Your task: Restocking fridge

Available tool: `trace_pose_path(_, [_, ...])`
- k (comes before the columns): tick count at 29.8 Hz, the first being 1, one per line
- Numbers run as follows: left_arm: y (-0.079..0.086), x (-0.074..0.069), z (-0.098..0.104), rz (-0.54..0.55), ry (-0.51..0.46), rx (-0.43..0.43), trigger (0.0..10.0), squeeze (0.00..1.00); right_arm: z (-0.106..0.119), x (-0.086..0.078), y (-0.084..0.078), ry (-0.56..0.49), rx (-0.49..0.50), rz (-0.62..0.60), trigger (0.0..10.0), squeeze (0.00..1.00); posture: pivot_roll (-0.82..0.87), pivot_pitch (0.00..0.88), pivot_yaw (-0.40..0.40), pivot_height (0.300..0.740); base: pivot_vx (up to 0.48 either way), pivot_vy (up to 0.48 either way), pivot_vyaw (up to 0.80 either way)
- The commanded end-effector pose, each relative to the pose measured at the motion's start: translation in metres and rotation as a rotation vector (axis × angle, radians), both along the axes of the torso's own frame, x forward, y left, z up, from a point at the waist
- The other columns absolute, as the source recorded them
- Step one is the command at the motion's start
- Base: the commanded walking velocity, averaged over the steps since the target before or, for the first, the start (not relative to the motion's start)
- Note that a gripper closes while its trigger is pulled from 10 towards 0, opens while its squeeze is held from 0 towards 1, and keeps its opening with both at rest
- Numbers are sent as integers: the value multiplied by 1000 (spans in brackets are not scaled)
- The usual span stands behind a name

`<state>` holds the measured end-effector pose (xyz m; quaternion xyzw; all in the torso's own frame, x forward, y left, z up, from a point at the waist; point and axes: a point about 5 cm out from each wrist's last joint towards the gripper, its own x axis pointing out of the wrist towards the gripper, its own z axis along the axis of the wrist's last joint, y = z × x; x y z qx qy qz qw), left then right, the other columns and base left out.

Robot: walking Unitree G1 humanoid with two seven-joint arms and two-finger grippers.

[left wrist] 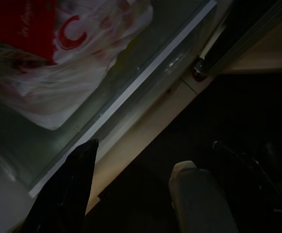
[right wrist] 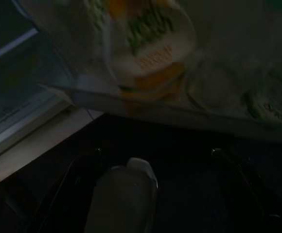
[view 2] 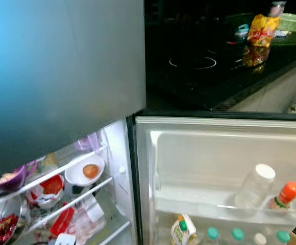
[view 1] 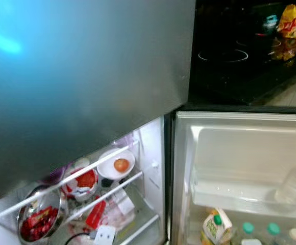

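The lower fridge compartment is open under the shut grey freezer door (view 1: 87, 76). On its glass shelves (view 1: 87, 176) sit a white bowl (view 1: 107, 169) holding an orange round item, a red-and-white tub (view 1: 81, 182) and a metal bowl of red food (view 1: 38, 219). The open door's shelf (view 2: 199, 199) holds a clear white-capped bottle (view 2: 255, 185) and an orange-capped bottle (view 2: 286, 195). Below stand a juice carton (view 1: 217, 226) and teal-capped bottles (view 2: 212, 233). My left gripper (left wrist: 153, 145) hangs open below a glass shelf edge (left wrist: 146, 73) and a plastic bag (left wrist: 58, 63). My right gripper (right wrist: 156, 151) is open below the carton (right wrist: 150, 48).
Beside the fridge, a black counter carries a cooktop (view 2: 194, 64), a yellow snack bag (view 2: 260, 31) and a green bowl (view 2: 293, 21). A purple bowl (view 2: 10, 179) sits at the shelf's far left. Red packets and bags fill the lower shelf (view 1: 104, 214).
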<state>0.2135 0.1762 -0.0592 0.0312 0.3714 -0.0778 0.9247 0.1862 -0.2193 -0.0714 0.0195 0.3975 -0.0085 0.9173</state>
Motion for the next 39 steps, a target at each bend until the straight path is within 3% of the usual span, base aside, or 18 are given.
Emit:
trace_pose_path(1, [0,-5,-3,-19,13,11,10000,0,-3,-5,3,12,13,1,10000,0,-66,85,23,679,0,0,0])
trace_pose_path(20, [-4,-8,-6,-43,17,-2,10000,0,-1,-4,-1,2,12,5,10000,0,-65,88,20,739,0,0,0])
trace_pose_path(34, [-5,-4,-3,-41,-14,-18,10000,0,-1,-5,0,-22,31,1,10000,0,-64,94,24,740,0,0,0])
trace_pose_path(39, [-5,-2,-2,-40,-23,-34,10000,0,-2,-5,3,-14,33,12,10000,0,-63,93,24,740,0,-458,0])
